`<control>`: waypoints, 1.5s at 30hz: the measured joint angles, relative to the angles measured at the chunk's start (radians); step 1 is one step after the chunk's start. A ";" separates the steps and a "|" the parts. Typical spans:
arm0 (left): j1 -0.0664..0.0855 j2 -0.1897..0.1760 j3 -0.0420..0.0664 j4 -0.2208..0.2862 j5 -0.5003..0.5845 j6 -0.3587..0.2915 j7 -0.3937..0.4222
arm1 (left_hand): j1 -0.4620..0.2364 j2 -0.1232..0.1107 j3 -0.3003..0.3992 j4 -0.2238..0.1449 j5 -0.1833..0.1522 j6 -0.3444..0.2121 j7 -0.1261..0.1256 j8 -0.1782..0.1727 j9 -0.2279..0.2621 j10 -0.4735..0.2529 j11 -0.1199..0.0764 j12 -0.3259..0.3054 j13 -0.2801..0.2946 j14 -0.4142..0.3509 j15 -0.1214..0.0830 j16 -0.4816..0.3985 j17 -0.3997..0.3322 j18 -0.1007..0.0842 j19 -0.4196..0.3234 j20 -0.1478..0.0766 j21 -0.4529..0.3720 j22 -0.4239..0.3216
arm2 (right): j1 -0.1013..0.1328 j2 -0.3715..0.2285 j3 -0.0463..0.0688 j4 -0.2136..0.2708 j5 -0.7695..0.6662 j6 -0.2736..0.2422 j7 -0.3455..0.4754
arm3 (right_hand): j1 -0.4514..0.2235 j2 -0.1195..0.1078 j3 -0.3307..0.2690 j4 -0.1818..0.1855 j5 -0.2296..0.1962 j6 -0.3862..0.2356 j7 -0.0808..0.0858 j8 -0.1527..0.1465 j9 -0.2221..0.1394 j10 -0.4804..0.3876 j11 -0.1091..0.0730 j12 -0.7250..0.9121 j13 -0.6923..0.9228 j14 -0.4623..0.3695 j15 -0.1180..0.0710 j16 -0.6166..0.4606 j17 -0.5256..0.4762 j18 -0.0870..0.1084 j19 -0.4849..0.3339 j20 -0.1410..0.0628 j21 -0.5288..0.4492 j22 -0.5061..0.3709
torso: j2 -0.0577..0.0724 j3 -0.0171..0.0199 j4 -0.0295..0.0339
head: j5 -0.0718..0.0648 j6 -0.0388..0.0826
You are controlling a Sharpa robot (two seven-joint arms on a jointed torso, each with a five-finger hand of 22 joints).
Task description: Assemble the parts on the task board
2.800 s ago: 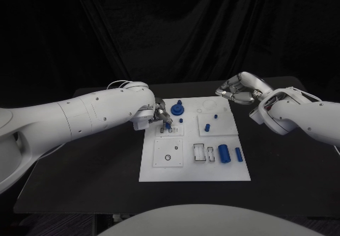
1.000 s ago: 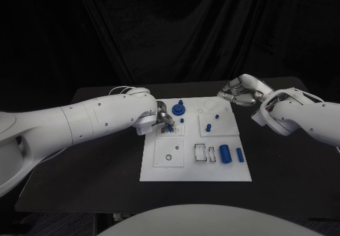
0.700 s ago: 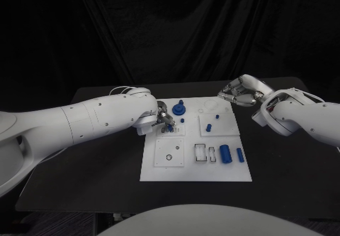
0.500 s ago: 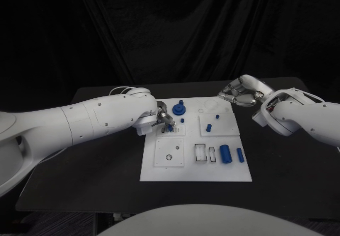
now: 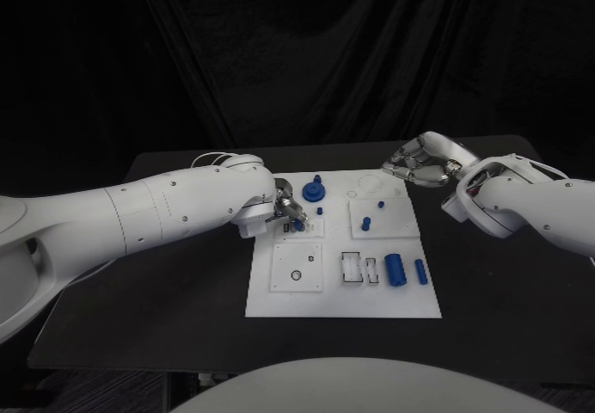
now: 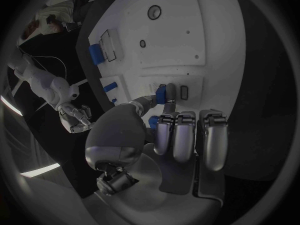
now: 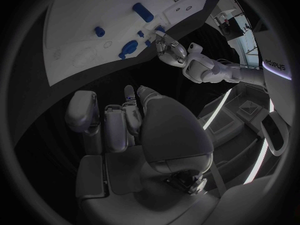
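The white task board (image 5: 283,297) lies in the middle of the black table. My left hand (image 5: 284,209) is over its far left block, and the thumb and a finger pinch a small blue part (image 5: 295,225) there. The left wrist view shows that blue part (image 6: 161,92) between the fingertips, just above the task board (image 6: 212,40). My right hand (image 5: 417,163) hovers off the board's far right corner, its fingers (image 7: 115,117) curled in with nothing in them. A blue knob (image 5: 314,190), a blue peg (image 5: 364,224) and two blue cylinders (image 5: 395,268) are on the board.
A small black ring (image 5: 297,275) sits in the near left block. Two empty rectangular slots (image 5: 351,266) lie beside the cylinders. Bare black table (image 5: 162,301) surrounds the board on all sides. In the right wrist view, the left hand (image 7: 169,47) appears at the board's edge (image 7: 81,30).
My left arm has shifted slightly while its fingers stay on the small blue part. The right hand has held its place.
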 measured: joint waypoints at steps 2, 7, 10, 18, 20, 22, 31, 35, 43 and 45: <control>0.000 0.000 0.000 0.000 0.000 0.000 0.000 | 0.000 0.000 0.000 0.000 0.000 -0.001 -0.001 0.000 0.001 0.000 0.000 0.000 0.000 0.000 0.000 0.000 0.000 0.000 0.000 0.000 0.000 0.000 | 0.000 0.000 0.000 0.000 0.000 0.001 -0.001 | 0.000 0.000 0.000 0.000 0.004 0.000 0.000 0.000 0.000 0.000 0.000 -0.004 -0.002 0.000 0.000 0.000 0.000 0.000 0.000 0.000 0.000 0.000 | 0.000 0.0000 0.0000 | 0.000 0.000; -0.001 0.002 0.000 -0.002 0.000 -0.001 0.001 | 0.000 0.000 0.000 0.000 0.000 -0.002 -0.002 0.000 0.001 0.000 0.000 0.000 0.000 0.000 0.000 0.000 0.000 0.000 0.000 0.000 0.000 0.000 | 0.000 0.000 0.000 -0.001 0.000 0.004 -0.003 | 0.000 0.000 0.000 0.000 0.004 0.000 0.000 0.000 0.000 0.000 0.000 -0.006 -0.003 0.000 0.000 0.000 0.000 0.000 0.000 0.000 0.000 0.000 | 0.000 0.0001 0.0000 | -0.001 0.000; -0.001 0.003 0.000 -0.004 0.000 -0.001 0.001 | 0.000 0.000 0.000 0.000 0.000 -0.002 -0.002 -0.002 0.002 0.000 0.000 0.000 0.000 0.000 0.000 0.000 0.000 0.000 0.000 0.000 0.000 0.000 | 0.000 0.000 0.000 -0.001 0.000 0.006 -0.004 | 0.000 0.000 0.000 0.000 0.004 0.000 0.000 0.000 0.000 -0.004 -0.004 -0.006 -0.005 0.000 0.000 0.000 0.000 0.000 0.000 0.000 0.000 0.001 | 0.000 0.0002 -0.0001 | 0.000 0.000; -0.005 0.009 -0.001 -0.005 0.000 0.000 0.002 | 0.000 0.000 0.000 0.000 -0.005 0.000 -0.004 -0.003 0.006 0.000 0.000 0.000 0.000 0.000 0.000 -0.003 0.000 0.000 0.004 -0.004 0.000 0.000 | 0.000 0.002 0.000 -0.002 0.000 0.012 -0.008 | 0.000 0.000 0.000 0.000 0.004 0.000 0.000 0.000 0.000 -0.004 -0.004 -0.006 -0.006 0.000 0.000 0.000 0.000 0.000 0.000 0.000 0.000 0.001 | 0.000 0.0004 -0.0003 | 0.004 0.000; -0.005 0.009 -0.001 -0.006 0.000 0.000 0.002 | 0.000 0.000 0.000 0.000 -0.005 0.000 -0.004 -0.003 0.006 0.000 0.000 0.000 0.000 0.000 0.000 -0.003 0.000 0.000 0.004 -0.004 0.000 0.000 | 0.000 0.002 0.000 -0.002 0.000 0.014 -0.009 | 0.000 0.000 0.000 0.000 0.004 0.000 0.000 0.000 0.000 -0.004 -0.004 -0.006 -0.006 0.000 0.000 0.000 0.000 0.000 0.000 0.000 0.000 0.001 | 0.000 0.0004 -0.0004 | 0.004 0.000; -0.006 0.011 0.000 -0.008 0.000 0.000 0.002 | 0.000 0.000 0.000 0.000 -0.005 0.000 -0.004 -0.002 0.006 0.000 0.000 0.000 0.000 0.000 0.000 -0.003 0.000 0.000 0.004 -0.004 0.000 0.000 | 0.000 0.002 0.000 -0.002 0.000 0.015 -0.010 | 0.000 0.000 0.000 0.000 0.004 0.000 0.000 0.000 0.000 -0.004 -0.004 -0.006 -0.006 0.000 0.000 0.000 0.000 0.000 0.000 0.000 0.000 0.001 | 0.000 0.0004 -0.0004 | 0.004 0.000; -0.007 0.014 0.000 -0.013 -0.001 0.000 0.003 | -0.004 0.004 0.003 0.003 -0.006 0.001 -0.002 -0.006 0.006 0.000 0.000 0.000 0.000 0.000 0.000 -0.003 0.000 0.000 0.004 -0.004 0.000 0.000 | 0.000 0.002 0.000 -0.002 0.000 0.020 -0.014 | 0.000 0.000 0.003 0.003 0.004 0.000 0.000 0.000 0.000 -0.007 0.000 -0.006 -0.007 0.000 0.000 -0.004 0.000 0.000 0.000 0.000 -0.006 0.001 | 0.000 0.0008 -0.0004 | 0.005 0.000; -0.007 0.014 0.000 -0.014 -0.001 0.000 0.006 | -0.004 0.004 0.003 0.003 -0.006 0.001 -0.002 -0.006 0.006 0.000 0.000 0.000 0.000 0.000 0.000 -0.003 0.000 0.000 0.004 -0.004 0.000 0.000 | 0.000 0.001 0.000 -0.002 0.000 0.022 -0.016 | 0.000 0.000 0.003 0.003 0.004 0.000 0.000 0.000 0.000 -0.007 0.000 -0.006 -0.007 0.000 0.000 -0.004 0.000 0.000 0.000 0.000 -0.006 0.001 | 0.000 0.0008 -0.0004 | 0.005 0.000; -0.009 0.003 0.000 -0.002 -0.001 -0.012 0.015 | -0.007 0.001 0.006 0.000 -0.005 0.001 -0.002 -0.006 0.006 0.000 0.000 0.000 0.000 0.000 0.000 -0.003 0.000 0.000 0.004 -0.004 0.000 0.000 | 0.000 -0.001 0.000 -0.001 0.000 0.027 -0.019 | 0.000 0.000 0.003 0.003 0.004 0.000 0.000 0.000 0.000 -0.007 0.000 -0.011 -0.009 0.000 0.000 -0.004 0.000 0.000 0.000 0.000 -0.006 0.000 | 0.000 0.0008 -0.0004 | 0.002 0.000; -0.010 -0.002 0.000 0.007 -0.001 -0.020 0.018 | -0.007 0.001 0.006 0.000 -0.002 0.001 -0.002 -0.006 0.006 0.000 0.000 0.000 0.000 0.000 0.000 -0.003 0.000 0.000 0.004 -0.004 0.000 0.000 | 0.000 -0.001 0.000 -0.002 0.000 0.029 -0.020 | 0.000 0.000 0.003 0.003 0.004 0.000 0.000 0.000 0.000 -0.007 0.000 -0.011 -0.009 0.000 0.000 -0.004 0.000 0.000 0.000 0.000 -0.006 0.000 | 0.000 0.0008 -0.0004 | 0.002 0.000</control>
